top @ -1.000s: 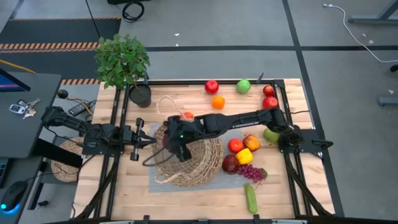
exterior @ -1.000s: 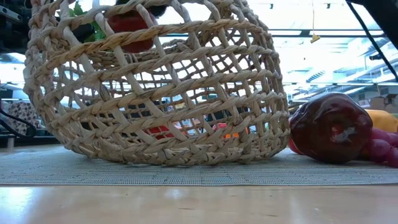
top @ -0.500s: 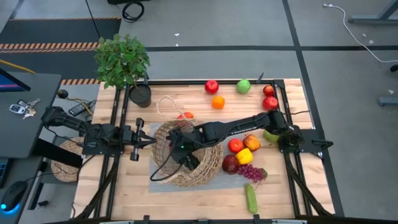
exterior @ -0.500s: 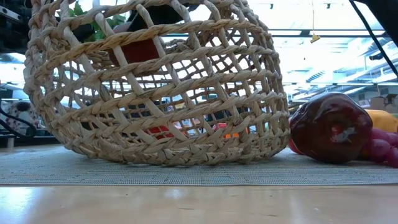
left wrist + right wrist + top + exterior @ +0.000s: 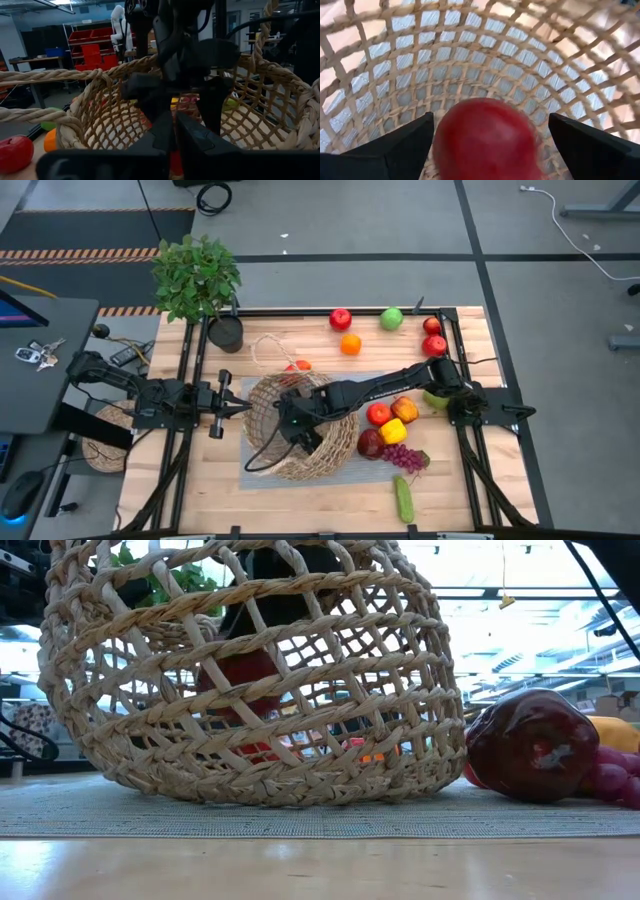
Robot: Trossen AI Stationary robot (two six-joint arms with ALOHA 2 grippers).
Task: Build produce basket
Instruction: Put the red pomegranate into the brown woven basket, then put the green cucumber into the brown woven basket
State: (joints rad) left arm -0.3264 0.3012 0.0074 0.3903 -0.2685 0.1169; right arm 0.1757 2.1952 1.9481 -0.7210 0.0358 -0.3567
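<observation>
— Right gripper [image 5: 293,423] first: where is it, and what is it doing?

— Reaching down inside the wicker basket [image 5: 335,442], fingers open wide, letting go of a red apple [image 5: 485,137]; the low view shows that apple [image 5: 238,671] hanging among the weave, above the basket floor; the basket itself stands on a grey woven mat [image 5: 368,472] in the middle of the table.

— And the left gripper [image 5: 232,407]?

— Waiting at the basket's left rim, level with it; whether its fingers are parted or closed, I cannot tell.

— What of the surface?

— A pale wooden table [image 5: 450,490] of planks, framed by dark rails; on the mat to the basket's right lie a dark red apple [image 5: 370,443], a yellow piece [image 5: 393,430], purple grapes [image 5: 404,457] and two more red fruits, all close together; a cucumber [image 5: 403,499] lies near the front edge; a green pear [image 5: 436,396] sits by the right arm; along the far edge are a red apple [image 5: 340,318], an orange [image 5: 350,344], a green apple [image 5: 391,318] and two more red apples; a potted plant [image 5: 200,280] stands at the far left corner.

— The room?

— Grey floor with dark lines; a desk [image 5: 40,360] with keys at the left; in the left wrist view, red bins on shelves [image 5: 92,50].
</observation>
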